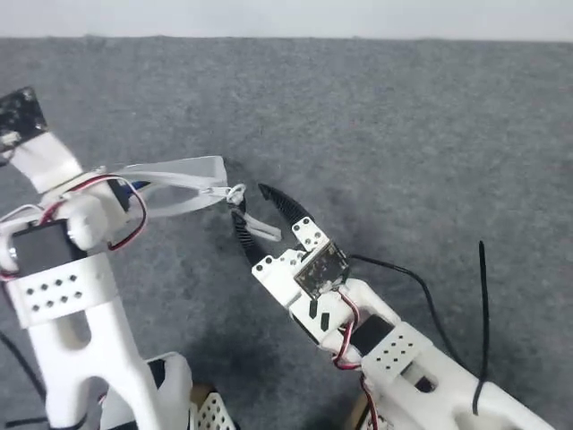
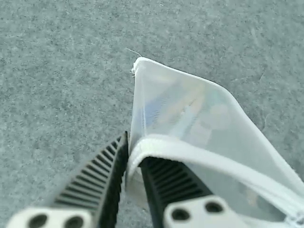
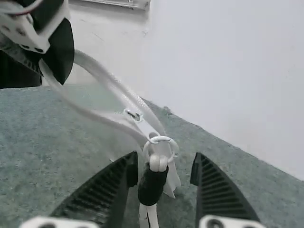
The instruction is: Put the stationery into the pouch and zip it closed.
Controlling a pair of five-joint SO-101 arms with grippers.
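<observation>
A translucent white pouch (image 1: 179, 186) hangs above the grey table, with blurred coloured stationery (image 2: 190, 111) showing through its mesh side. My left gripper (image 2: 133, 159) is shut on the pouch's zipper edge at one end. At the other end, the zip slider (image 1: 235, 192) carries a ring and a pull tab (image 3: 153, 178). My right gripper (image 3: 165, 161) is open, and the pull tab hangs between its black fingers (image 3: 109, 190) without touching them. From above, the right gripper (image 1: 248, 201) sits just right of the pouch's end.
Grey carpet-like table surface (image 1: 403, 134) stretches to the back and right. A black cable (image 1: 482, 305) trails beside the right arm. A pale wall (image 3: 228, 61) stands behind the table.
</observation>
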